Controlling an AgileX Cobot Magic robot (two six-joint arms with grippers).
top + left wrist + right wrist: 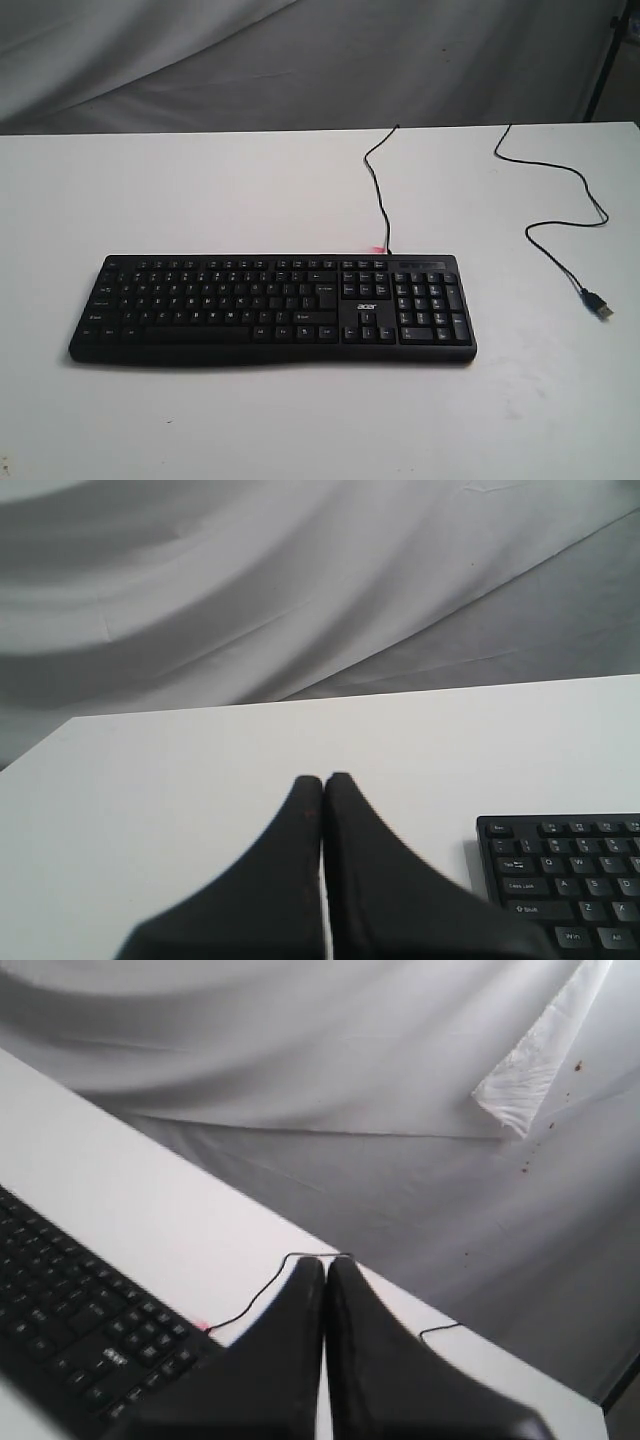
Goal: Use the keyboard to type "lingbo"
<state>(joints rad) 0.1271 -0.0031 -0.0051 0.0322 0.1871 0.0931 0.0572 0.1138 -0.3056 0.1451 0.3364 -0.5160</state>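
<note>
Overall, from the exterior view we see the keyboard (272,308) lying flat on the white table (200,190), near the middle and a little to the left, with its long side running across the picture and its number pad at the right end. We see a thin black cable (378,190) leave its back edge and run to the far edge of the table. Further right, another stretch of cable comes over that edge and ends in a plug (599,304) lying on the table, well apart from the keyboard. A grey cloth (300,60) hangs behind. We see neither arm in this view.

From the left wrist view, we find the left gripper (322,780) with its two black fingers pressed together and nothing between them. It hangs well above the table, short of the keyboard, not touching it.

From the right wrist view, we find the right gripper (325,1262) likewise closed, its fingers meeting and holding nothing. The keyboard's right end lies to one side of it, and the cable lies on the table well beyond its tips. We cannot tell its height above the table.
</note>
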